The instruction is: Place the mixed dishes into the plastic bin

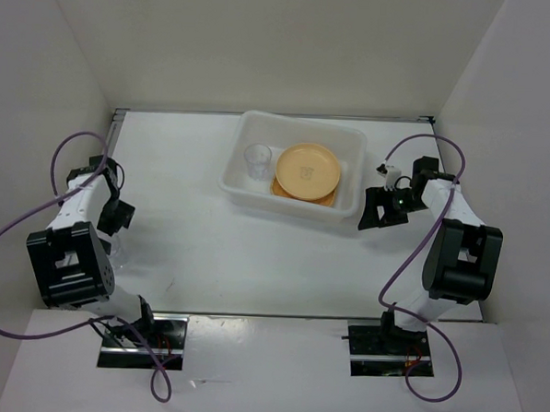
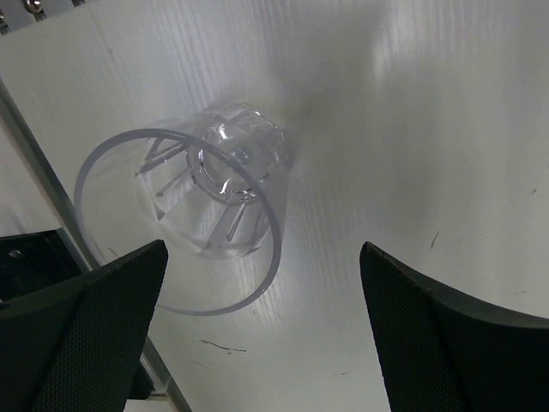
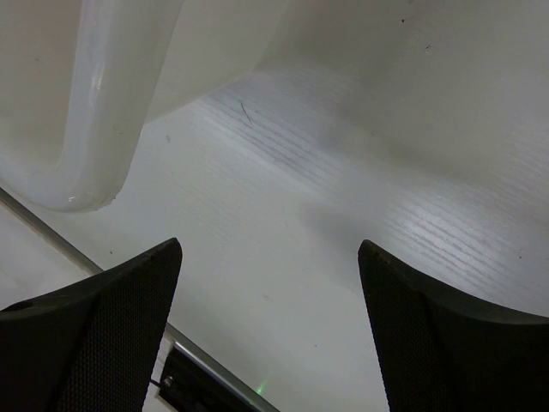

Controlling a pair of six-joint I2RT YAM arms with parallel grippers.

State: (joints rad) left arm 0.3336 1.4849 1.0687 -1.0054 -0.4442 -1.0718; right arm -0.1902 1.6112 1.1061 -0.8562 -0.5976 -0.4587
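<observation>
The plastic bin (image 1: 241, 181) stands at the back middle of the table. It holds a round tan-yellow plate (image 1: 307, 168) stacked on a darker tan plate (image 1: 328, 199), and a clear cup (image 1: 257, 162) at their left. A second clear cup (image 2: 202, 202) stands on the table at the left edge, just ahead of my left gripper (image 2: 264, 257) and toward its left finger. It shows only faintly in the top view (image 1: 120, 250). My left gripper (image 1: 117, 218) is open and empty. My right gripper (image 1: 378, 211) is open and empty beside the bin's near right corner (image 3: 94, 112).
White walls enclose the table on three sides. A metal strip (image 2: 39, 159) runs along the table's left edge close to the cup, and another (image 3: 206, 356) lies along the front edge. Purple cables loop from both arms.
</observation>
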